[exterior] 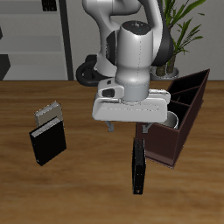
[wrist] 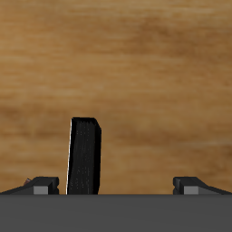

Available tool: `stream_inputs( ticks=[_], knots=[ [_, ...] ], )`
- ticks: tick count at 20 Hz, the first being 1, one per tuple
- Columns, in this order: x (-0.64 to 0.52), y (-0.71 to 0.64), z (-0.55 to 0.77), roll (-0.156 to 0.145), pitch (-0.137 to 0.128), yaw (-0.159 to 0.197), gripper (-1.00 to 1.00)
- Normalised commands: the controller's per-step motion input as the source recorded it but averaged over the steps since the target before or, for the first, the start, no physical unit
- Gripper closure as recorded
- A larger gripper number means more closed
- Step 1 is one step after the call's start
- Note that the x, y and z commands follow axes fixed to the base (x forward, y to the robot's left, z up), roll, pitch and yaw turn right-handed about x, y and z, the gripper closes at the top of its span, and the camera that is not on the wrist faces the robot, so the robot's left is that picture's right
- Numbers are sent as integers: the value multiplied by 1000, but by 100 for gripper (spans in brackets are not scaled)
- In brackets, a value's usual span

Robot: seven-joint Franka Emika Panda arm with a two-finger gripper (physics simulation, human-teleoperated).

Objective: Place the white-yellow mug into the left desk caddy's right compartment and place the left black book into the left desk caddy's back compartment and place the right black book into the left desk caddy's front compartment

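The gripper (exterior: 123, 128) hangs above the worktop (exterior: 87, 188), beside the caddy (exterior: 187, 109), and its jaws stand wide apart with nothing between them. In the wrist view both fingertips (wrist: 192, 184) show well separated, and between them a black book (wrist: 84, 156) stands on the worktop, nearer one fingertip but not gripped.

In the exterior view that black book (exterior: 138, 166) stands on its edge on the worktop just below the gripper, its long side running toward the front edge, close by the caddy's near end. I cannot tell whether it touches the caddy wall.

The other black book (exterior: 48, 143) stands upright well apart from it, across the worktop, slightly turned. A grey speckled notebook (exterior: 48, 113) lies just behind this book, touching or nearly touching its far end.

The caddy is a long dark brown box with tall thin walls, set at an angle. Inside it, partly hidden by the robot's hand, a pale round shape shows, which seems to be the mug (exterior: 173, 118); which compartment it sits in I cannot tell for sure
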Motion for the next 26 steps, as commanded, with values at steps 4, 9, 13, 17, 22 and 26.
stream_inputs(
  ticks=[4,9,13,17,22,26],
  knots=[
    [21,36,-263,-86,-2,-7,-100],
    [75,106,-217,4,34,7,-100],
    [37,118,-82,17,31,1,-100],
    [83,129,-143,26,62,-3,-100],
    [108,78,-205,17,71,-8,-100],
    [46,26,-179,24,43,16,-100]
  ],
)
